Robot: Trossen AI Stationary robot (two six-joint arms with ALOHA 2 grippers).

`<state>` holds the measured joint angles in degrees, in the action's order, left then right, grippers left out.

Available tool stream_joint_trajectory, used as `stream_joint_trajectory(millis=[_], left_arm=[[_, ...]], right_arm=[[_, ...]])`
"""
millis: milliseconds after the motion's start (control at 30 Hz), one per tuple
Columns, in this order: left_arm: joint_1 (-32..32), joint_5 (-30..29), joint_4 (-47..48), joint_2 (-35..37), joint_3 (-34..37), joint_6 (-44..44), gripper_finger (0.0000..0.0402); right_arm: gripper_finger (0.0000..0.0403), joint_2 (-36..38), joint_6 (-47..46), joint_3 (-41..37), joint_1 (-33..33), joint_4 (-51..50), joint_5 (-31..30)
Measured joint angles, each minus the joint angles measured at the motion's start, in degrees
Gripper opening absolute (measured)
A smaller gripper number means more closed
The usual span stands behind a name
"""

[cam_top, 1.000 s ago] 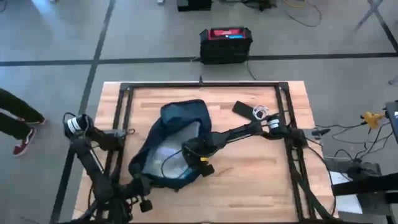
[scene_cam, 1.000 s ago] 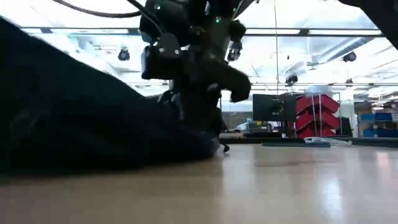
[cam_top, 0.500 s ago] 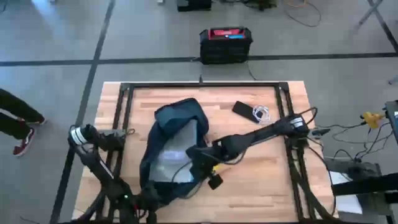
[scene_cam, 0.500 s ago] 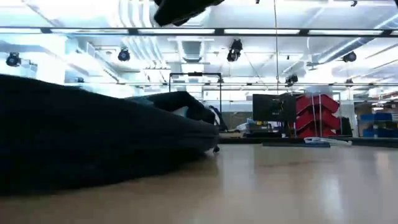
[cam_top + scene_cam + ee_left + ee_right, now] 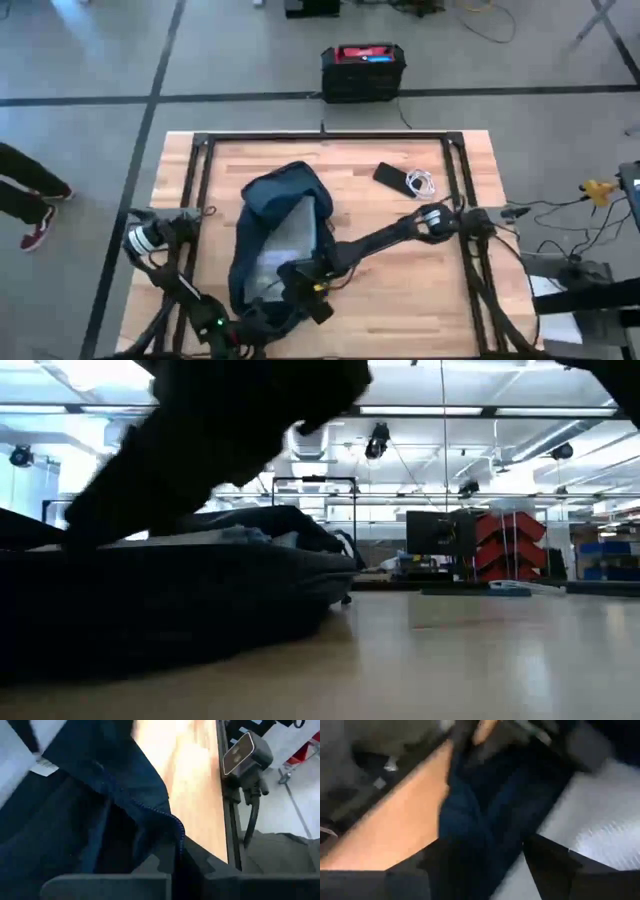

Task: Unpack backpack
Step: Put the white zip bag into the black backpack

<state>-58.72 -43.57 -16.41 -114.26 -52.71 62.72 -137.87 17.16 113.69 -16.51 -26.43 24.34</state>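
The dark navy backpack (image 5: 285,200) lies on its side on the wooden table (image 5: 400,290), its mouth toward the near edge and its pale lining (image 5: 290,235) showing. My left gripper (image 5: 252,322) is at the near rim of the mouth, shut on it. My right gripper (image 5: 305,290) reaches in from the right, over the same near end. It is open, and its fingers (image 5: 550,862) stand on either side of a navy fold of the rim (image 5: 465,820). In the low view the backpack (image 5: 180,610) lies flat under a dark arm. My left gripper pinches the backpack's zippered opening edge (image 5: 176,834) between its two fingers, which slant down from the table's near left. The rest of the backpack lies slack on the table. My right gripper straddles a rim fold; whether it touches it, I cannot tell.
A black phone (image 5: 390,178) and a white coiled cable (image 5: 421,182) lie on the table's far right. A black box with a red top (image 5: 362,68) stands on the floor beyond the table. A person's legs (image 5: 25,195) show at the left. A small camera (image 5: 247,752) sits at the table's edge.
My right gripper has swung toward the near edge and a little left, down over the backpack's mouth. My left gripper has sunk with the rim it holds. The backpack's near end, raised a second ago, now lies lower and flatter.
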Motion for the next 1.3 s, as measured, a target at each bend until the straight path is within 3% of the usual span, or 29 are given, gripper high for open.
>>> stream_joint_trajectory(millis=[233, 333, 433, 533, 600, 700, 767, 833, 933, 1100, 1300], left_arm=[[0.6, -2.3, 0.3, 1.7, -0.9, -6.9, 0.0000], [0.9, -2.4, 0.5, 2.0, -1.1, -8.5, 0.0000], [1.0, -2.4, 3.0, 2.8, -1.1, -8.8, 0.0000], [0.9, -2.6, 11.4, 5.3, -1.1, -6.2, 0.0000], [1.0, -5.5, 17.6, 7.7, -1.2, -3.4, 0.0000], [1.2, -14.4, 25.0, 11.0, -1.2, -3.3, 0.0000], [1.4, -20.3, 27.0, 12.9, -1.2, -5.4, 0.0000], [2.6, -21.7, 27.5, 14.3, -0.8, -7.7, 0.0000], [6.2, -17.6, 27.3, 14.7, 0.0, -7.6, 0.0000], [12.7, -2.9, 25.4, 10.0, 0.1, -6.7, 0.0000], [14.4, -0.4, 25.5, 8.4, 0.0, -6.6, 0.0000]], right_arm=[[0.0154, -3.6, 0.9, 4.2, -0.1, -4.6, -0.5], [0.0106, -3.4, 0.4, 4.2, -0.1, -6.5, -3.3], [0.0031, -1.5, 0.9, 4.2, -0.2, -12.5, -4.5], [0.0011, 1.1, 0.3, 4.2, -0.3, -19.7, -5.6], [0.0008, 2.5, -0.9, 4.2, -0.9, -24.4, -7.3], [0.0002, 4.5, -1.7, 4.3, -2.0, -29.3, -9.3], [0.0002, 5.2, -3.3, 4.4, -2.6, -31.6, -11.0], [0.0001, 5.8, -4.4, 4.4, -3.2, -34.3, -13.4], [0.0001, 6.3, -6.7, 4.9, -4.1, -40.1, -17.4], [0.0001, 7.8, -12.0, 8.8, -5.0, -52.4, -26.9], [0.0000, 10.2, -18.8, 11.0, -5.2, -62.0, -33.3]])
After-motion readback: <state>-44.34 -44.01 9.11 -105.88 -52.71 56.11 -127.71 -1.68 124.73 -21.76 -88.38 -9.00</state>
